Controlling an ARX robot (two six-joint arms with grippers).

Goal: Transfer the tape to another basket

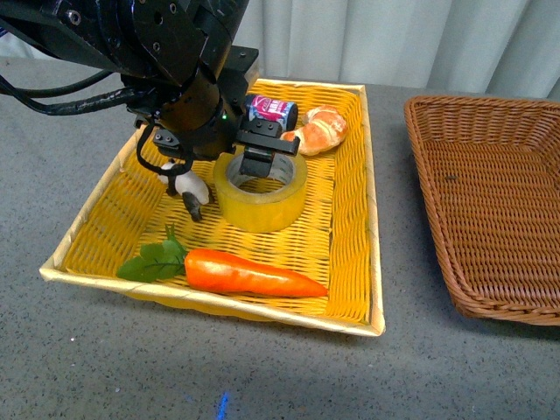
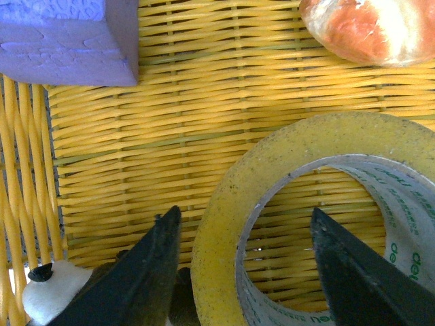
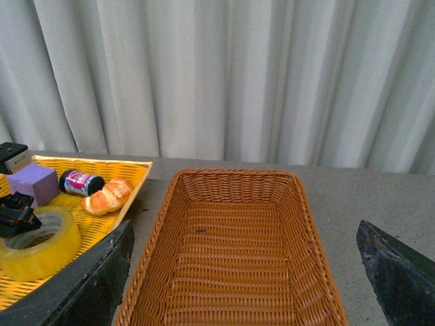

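The tape [image 1: 261,199], a wide yellowish roll with a white printed core, lies flat in the bright yellow basket [image 1: 371,219]. My left gripper [image 1: 225,184] is open and straddles the roll's near wall, one finger inside the ring and one outside by the toy panda [image 1: 185,184]. In the left wrist view the tape [image 2: 285,146] has its wall between the open fingers of the gripper [image 2: 243,216]. The brown wicker basket [image 1: 499,192] stands empty at the right. My right gripper [image 3: 245,227] is open and held level, back from the brown basket [image 3: 234,174]. The tape also shows in the right wrist view [image 3: 37,248].
The yellow basket also holds a toy carrot [image 1: 249,274] at the front, a bread roll [image 1: 319,129], a small can [image 1: 271,110] and a purple block [image 2: 64,41] at the back. The panda [image 2: 47,295] lies against the outer finger. A grey curtain hangs behind the table.
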